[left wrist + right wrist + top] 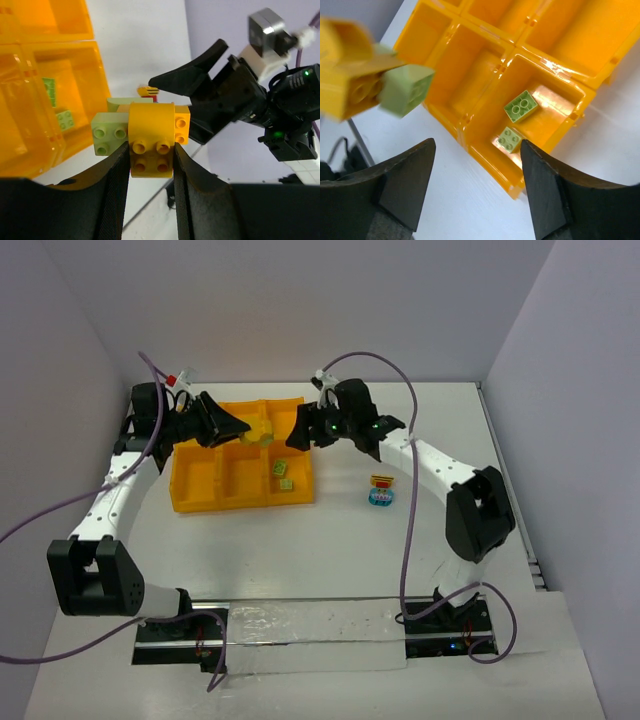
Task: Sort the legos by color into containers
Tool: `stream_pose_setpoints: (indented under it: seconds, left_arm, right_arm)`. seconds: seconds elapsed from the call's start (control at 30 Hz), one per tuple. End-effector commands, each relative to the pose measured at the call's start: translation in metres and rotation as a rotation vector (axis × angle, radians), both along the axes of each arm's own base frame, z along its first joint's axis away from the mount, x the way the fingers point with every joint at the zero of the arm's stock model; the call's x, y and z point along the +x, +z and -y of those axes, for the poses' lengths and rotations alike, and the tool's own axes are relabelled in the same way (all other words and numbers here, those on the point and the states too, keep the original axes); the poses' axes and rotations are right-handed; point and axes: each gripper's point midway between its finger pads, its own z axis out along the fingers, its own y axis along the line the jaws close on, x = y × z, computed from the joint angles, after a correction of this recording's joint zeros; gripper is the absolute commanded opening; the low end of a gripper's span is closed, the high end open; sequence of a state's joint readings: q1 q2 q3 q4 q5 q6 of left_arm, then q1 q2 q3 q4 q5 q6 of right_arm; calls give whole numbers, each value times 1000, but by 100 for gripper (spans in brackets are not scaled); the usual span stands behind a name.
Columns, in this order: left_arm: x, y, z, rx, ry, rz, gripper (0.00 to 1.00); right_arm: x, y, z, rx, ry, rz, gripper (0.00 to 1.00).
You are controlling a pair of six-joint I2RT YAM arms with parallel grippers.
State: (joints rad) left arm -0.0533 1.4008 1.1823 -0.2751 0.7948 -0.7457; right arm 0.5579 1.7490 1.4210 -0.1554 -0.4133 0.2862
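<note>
**Between L jaws: yellow/green stack to be split**

Between the fingers of L gripper (150,152), clamped tight, sits a yellow brick (152,127), pinched on two opposite sides. Just past one finger a pale green brick (107,134) juts out, joined to the yellow. A 2nd greenish piece shows behind it; can't tell how it's attached.

Just ahead of L's fingertips, R gripper (476,147) stands w/ jaws spread and nothing btwn them. Its tips are near the stack but not touching.

Beyond R's open jaws lies the tray (465,135), w/ two green bricks (521,106) in one corner compartment.

Step, as I read it: pull green off yellow. To do it well:
- R shd close on the green only, pads on its free sides, clear of the yellow.
- L shd hold firm, no slack.
- Peel by tilting, not a straight tug; studs prob let go easier that way.
- Work over the tray so a dropped brick lands inside.
- Green then goes w/ the other greens.

Farthest off, on the table (300,560) well apart from the tray, sits a red/yellow/blue stack (381,490), not yet sorted.
</note>
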Motion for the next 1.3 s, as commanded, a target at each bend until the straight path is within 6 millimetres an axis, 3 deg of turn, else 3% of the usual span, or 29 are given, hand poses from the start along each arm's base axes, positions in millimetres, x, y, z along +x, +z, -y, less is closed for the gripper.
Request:
stream_pose_setpoints:
  seconds: [0.0, 0.2, 0.37, 0.5, 0.97, 1.27]
  left_arm:
    - [-7, 32, 15, -124, -161, 13, 0]
    - [-13, 44, 23, -221, -242, -19, 0]
    - [-16, 58, 24, -260, -270, -4, 0]
    - [-18, 56, 24, -242, -276, -16, 0]
    - [-24, 49, 24, -243, -281, -18, 0]
    - [-24, 48, 24, -239, -282, -12, 0]
  right_arm:
    - [-16, 34, 13, -64, 133, 281, 80]
    - [-36, 44, 16, -76, 300, 578, 82]
    - [-44, 43, 8, -84, 410, 662, 82]
    - [-50, 49, 1, -97, 446, 775, 82]
    - [-37, 76, -31, -100, 459, 884, 84]
    - [-29, 89, -45, -82, 461, 904, 80]
